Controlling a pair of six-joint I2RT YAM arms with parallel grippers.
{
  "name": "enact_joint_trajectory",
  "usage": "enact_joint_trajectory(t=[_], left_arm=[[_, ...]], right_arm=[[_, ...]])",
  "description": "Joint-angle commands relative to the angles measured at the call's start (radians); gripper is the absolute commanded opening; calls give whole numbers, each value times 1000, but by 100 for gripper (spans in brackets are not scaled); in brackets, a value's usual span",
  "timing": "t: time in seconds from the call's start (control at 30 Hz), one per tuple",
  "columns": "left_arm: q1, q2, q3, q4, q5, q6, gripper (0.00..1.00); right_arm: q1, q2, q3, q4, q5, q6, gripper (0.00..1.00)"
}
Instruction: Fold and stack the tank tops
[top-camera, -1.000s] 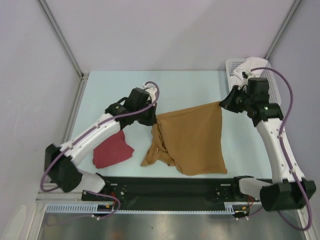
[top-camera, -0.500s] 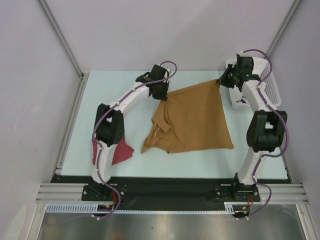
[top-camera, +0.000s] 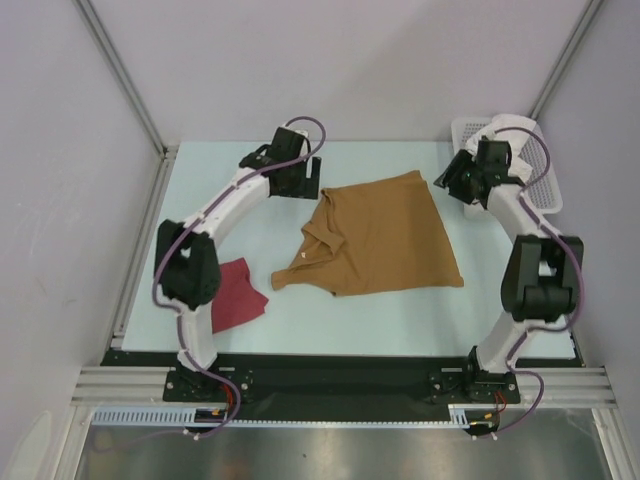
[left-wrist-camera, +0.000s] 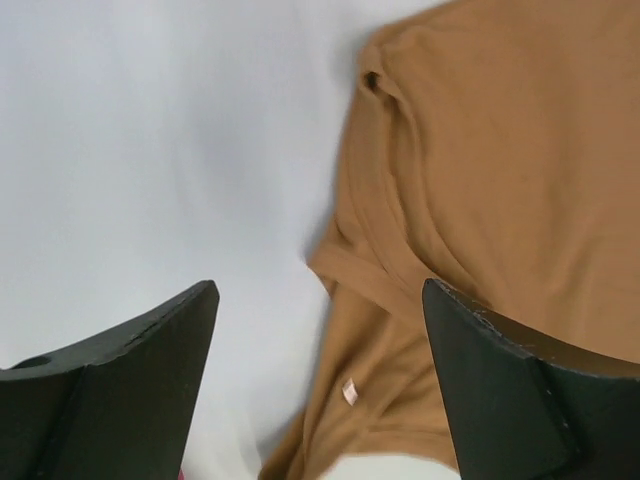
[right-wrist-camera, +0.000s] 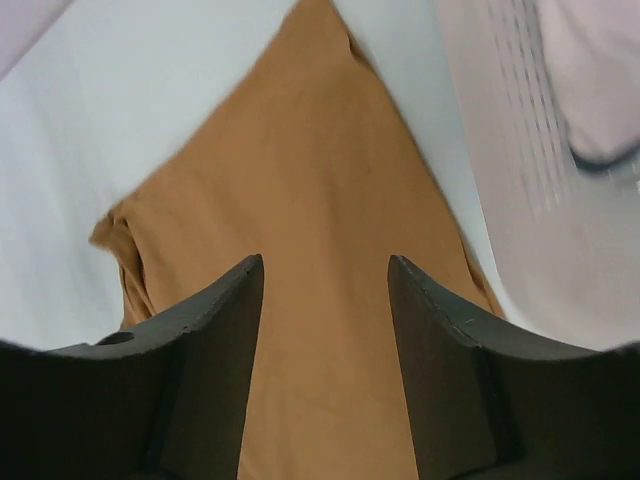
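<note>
Your left arm (top-camera: 235, 200) reaches to the far side of the table (top-camera: 380, 160), and its jaws stand wide open with nothing between them. In the left wrist view they hang over bare table and the strap edge of the tan top (left-wrist-camera: 500, 150), not touching it.

Your right arm (top-camera: 520, 210) is at the far right, and its jaws are parted about halfway and hold nothing. The right wrist view shows them above the far right corner of the tan top (right-wrist-camera: 320, 250).

The tan top (top-camera: 385, 240) lies spread on the middle of the table, 1 layer mostly flat, bunched and folded over along its left edge where the straps are.

The dark red top (top-camera: 240, 295) lies crumpled near the near left corner, partly hidden behind your left arm and almost touching the tan one.

The white basket (top-camera: 545, 190) sits at the far right corner with a pale cloth (right-wrist-camera: 600, 70) in it
</note>
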Motion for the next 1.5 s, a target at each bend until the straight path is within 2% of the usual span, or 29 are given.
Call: enact_joint_trajectory(t=[0.0, 0.13, 0.2, 0.33, 0.5, 0.63, 0.67, 0.7, 0.77, 0.8, 0.87, 0.9, 0.93, 0.97, 1.07, 1.2, 1.27, 1.47], left_arm=[[-88, -197, -140, 83, 2, 13, 88], [-179, -245, -285, 125, 10, -13, 87], [-217, -248, -329, 157, 16, -25, 86], [-253, -192, -323, 180, 36, -30, 84], [-265, -98, -265, 172, 53, -27, 70], [-265, -4, -221, 152, 40, -27, 69], [-265, 10, -211, 149, 40, -27, 66], [-265, 23, -198, 143, 46, -22, 56], [-265, 53, -187, 135, 46, -19, 47], [-265, 60, -176, 129, 40, -15, 35], [-263, 68, -168, 111, 19, -10, 21], [-260, 65, -165, 105, -10, -10, 9], [-256, 48, -167, 102, -23, -11, 3], [-237, 36, -171, 100, -23, -13, 0], [-144, -24, -210, 129, 101, -24, 0], [-9, -111, -288, 175, 227, -56, 0], [65, -122, -302, 186, 264, -70, 0], [257, -52, -264, 183, 301, -108, 4]], right_arm=[[-7, -249, -170, 81, -9, 0, 55], [-8, -448, -429, 71, 11, 3, 52], [-8, -563, -489, 57, 16, 12, 52], [-7, -734, -606, -7, 60, 35, 63], [-8, -835, -720, -69, 164, 95, 65], [-8, -825, -758, -107, 214, 115, 63], [-8, -819, -766, -103, 209, 115, 63], [-8, -817, -783, -90, 208, 112, 63], [-8, -814, -795, -80, 204, 109, 62], [-8, -815, -800, -69, 203, 106, 62], [-8, -815, -812, -60, 203, 103, 59], [-8, -815, -813, -58, 209, 101, 58], [-8, -815, -818, -57, 212, 100, 56], [-8, -814, -821, -55, 215, 100, 55], [-8, -797, -841, -46, 229, 120, 54], [-10, -762, -878, -9, 244, 172, 47], [-10, -736, -885, 2, 243, 192, 43], [-11, -665, -878, 19, 218, 221, 44]])
